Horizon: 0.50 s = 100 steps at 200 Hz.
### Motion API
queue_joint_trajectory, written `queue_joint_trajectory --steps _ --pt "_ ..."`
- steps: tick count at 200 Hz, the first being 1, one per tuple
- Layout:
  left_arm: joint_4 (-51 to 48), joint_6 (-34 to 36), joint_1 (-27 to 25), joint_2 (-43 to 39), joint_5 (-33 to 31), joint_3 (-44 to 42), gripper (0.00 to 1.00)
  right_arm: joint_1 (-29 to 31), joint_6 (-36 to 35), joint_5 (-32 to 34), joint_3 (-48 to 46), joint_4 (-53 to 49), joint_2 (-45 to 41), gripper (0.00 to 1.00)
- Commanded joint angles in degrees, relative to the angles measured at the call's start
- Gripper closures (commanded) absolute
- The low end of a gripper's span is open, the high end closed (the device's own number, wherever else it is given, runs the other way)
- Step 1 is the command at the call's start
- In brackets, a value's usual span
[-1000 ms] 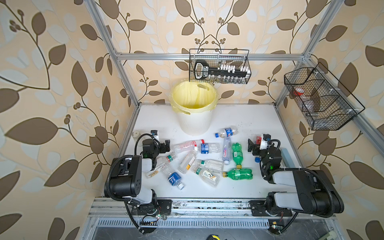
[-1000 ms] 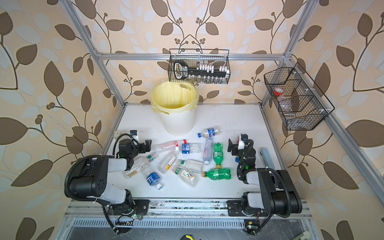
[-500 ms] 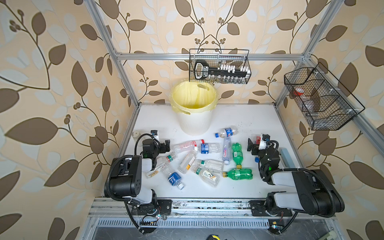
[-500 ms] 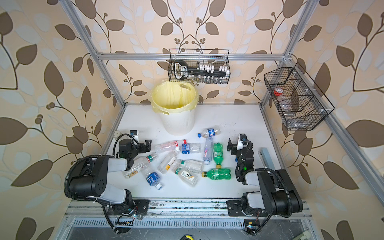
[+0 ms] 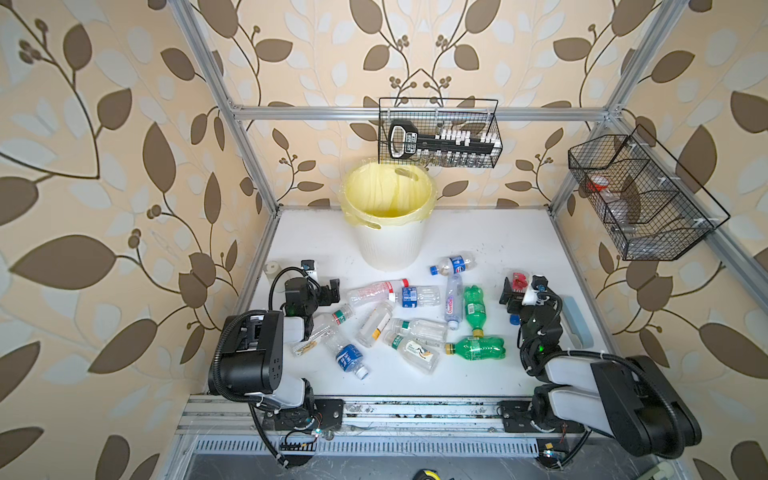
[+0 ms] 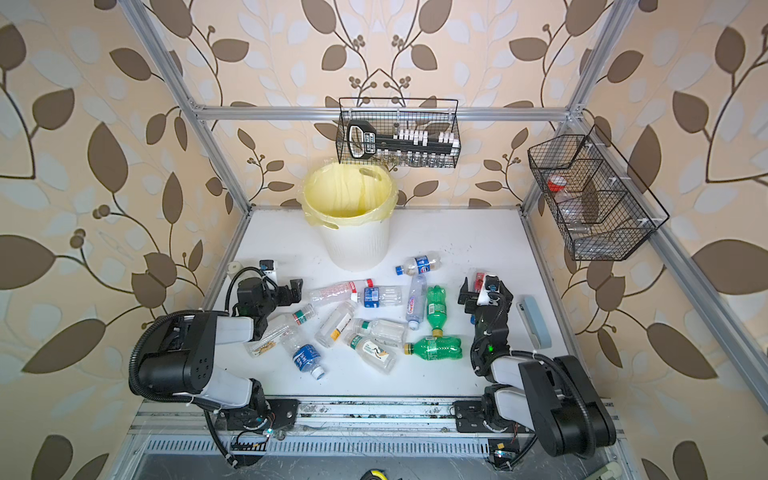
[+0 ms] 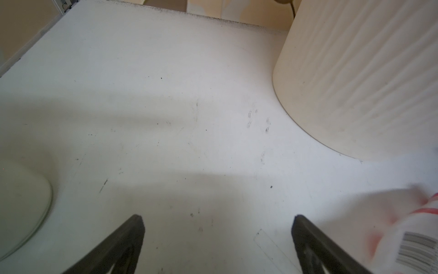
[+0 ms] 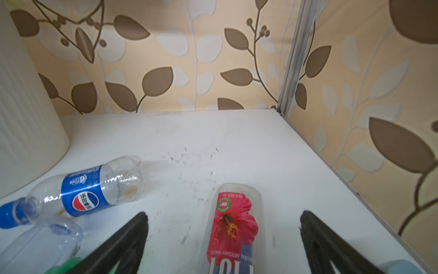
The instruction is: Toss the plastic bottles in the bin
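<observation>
The right gripper (image 8: 224, 213) stands wide open, its jaws on either side of a red-flower bottle (image 8: 233, 225) that lies on the table (image 8: 237, 142), neither jaw touching it; in both top views a Pepsi bottle (image 5: 451, 264) lies at 10 o'clock from this gripper; the left gripper (image 7: 217, 215) is spread just as wide, with only bare table between its jaws; a red-capped bottle (image 7: 403, 237) lies just outside one jaw, and a white jar (image 7: 21, 208) sits off to the other side; the other bottles (image 5: 415, 328) lie scattered over the table's middle between the arms, two green ones (image 5: 473, 305) nearest the right arm; the bin (image 5: 390, 249) stands upright at the table's 12 o'clock, lined with a yellow bag (image 5: 386, 195).
</observation>
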Motion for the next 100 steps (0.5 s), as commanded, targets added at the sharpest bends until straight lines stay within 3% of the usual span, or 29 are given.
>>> queue_joint_trajectory --steps 1,44,76,87,100 --pt "3.7 -0.4 0.3 -1.1 -0.5 -0.4 0.01 0.0 0.1 2.7 1.7 -4.8 -1.7 0.00" --pt "1.3 -1.6 0.3 -6.0 -3.1 -1.0 0.01 2.3 -1.4 5.5 1.9 -6.7 -4.0 0.00" --pt "-14.3 -1.4 0.5 -13.2 -1.8 3.7 0.01 2.2 -0.8 5.3 3.0 -12.7 -12.4 0.00" --pt "-19.0 -0.5 0.7 -15.0 -1.4 5.8 0.01 1.7 2.5 4.5 4.0 -17.0 -16.1 0.00" --pt "-20.9 -0.1 0.9 -17.0 -1.5 6.9 0.01 -0.2 6.6 1.5 8.6 -29.8 -19.7 0.00"
